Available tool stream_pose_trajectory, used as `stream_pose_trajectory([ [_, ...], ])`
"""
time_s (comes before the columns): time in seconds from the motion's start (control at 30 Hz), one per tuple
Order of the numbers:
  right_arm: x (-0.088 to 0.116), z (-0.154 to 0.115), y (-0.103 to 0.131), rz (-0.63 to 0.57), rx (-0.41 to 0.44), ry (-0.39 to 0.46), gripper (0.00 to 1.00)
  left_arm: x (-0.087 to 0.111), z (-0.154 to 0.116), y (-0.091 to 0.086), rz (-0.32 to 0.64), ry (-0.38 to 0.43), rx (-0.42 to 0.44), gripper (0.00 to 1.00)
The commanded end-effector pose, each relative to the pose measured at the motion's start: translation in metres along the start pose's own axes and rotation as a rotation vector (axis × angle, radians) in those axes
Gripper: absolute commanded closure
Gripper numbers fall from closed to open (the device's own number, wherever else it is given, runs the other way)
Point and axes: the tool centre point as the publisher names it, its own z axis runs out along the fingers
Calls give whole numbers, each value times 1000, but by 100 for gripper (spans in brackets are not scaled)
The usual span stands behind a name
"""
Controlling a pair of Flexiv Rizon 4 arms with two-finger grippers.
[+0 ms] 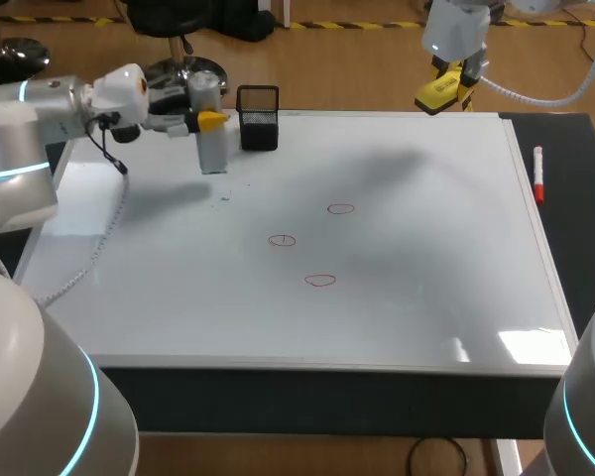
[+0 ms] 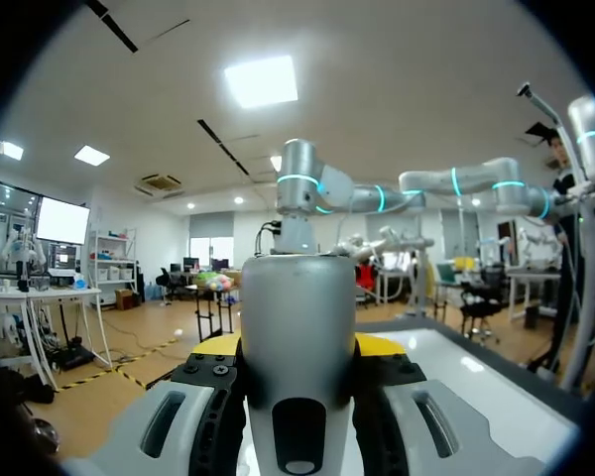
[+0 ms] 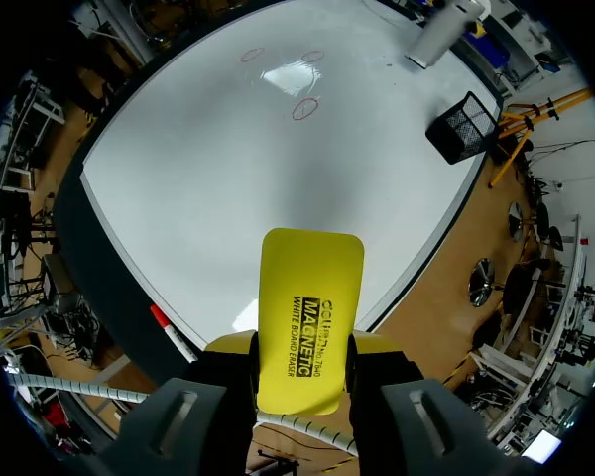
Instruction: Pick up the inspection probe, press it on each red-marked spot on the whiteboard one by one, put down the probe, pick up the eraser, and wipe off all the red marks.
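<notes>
My left gripper [image 1: 210, 120] is shut on the grey cylindrical probe [image 1: 212, 144], which stands upright over the far left part of the whiteboard [image 1: 426, 248]. In the left wrist view the probe [image 2: 297, 327] fills the gap between the fingers. My right gripper [image 1: 446, 87] hangs above the board's far right edge, shut on the yellow eraser [image 1: 436, 94]; the eraser [image 3: 310, 317] sticks out ahead of the fingers. Three red circles [image 1: 341, 209] [image 1: 282, 240] [image 1: 320, 281] lie mid-board, and the circles [image 3: 304, 109] also show far ahead of the eraser.
A black mesh basket [image 1: 259, 117] stands at the board's far edge just right of the probe, and shows as the basket [image 3: 466, 124] in the right wrist view. A red marker [image 1: 538, 174] lies on the dark mat right of the board.
</notes>
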Motion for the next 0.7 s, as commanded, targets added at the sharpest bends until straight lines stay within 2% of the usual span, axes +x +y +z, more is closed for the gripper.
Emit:
stream_pose_trajectory([
  [0.03,0,-1,-1,-2,2,3,100,-20,-7,-2,-5,6,-8,100],
  [0.17,0,-1,-1,-2,2,3,100,-37,-15,0,-9,-10,-7,100],
  [0.37,0,-1,-1,-2,2,3,100,-47,-23,5,-14,-19,13,100],
  [0.7,0,-1,-1,-2,2,3,100,-48,-30,2,-25,-52,-2,100],
])
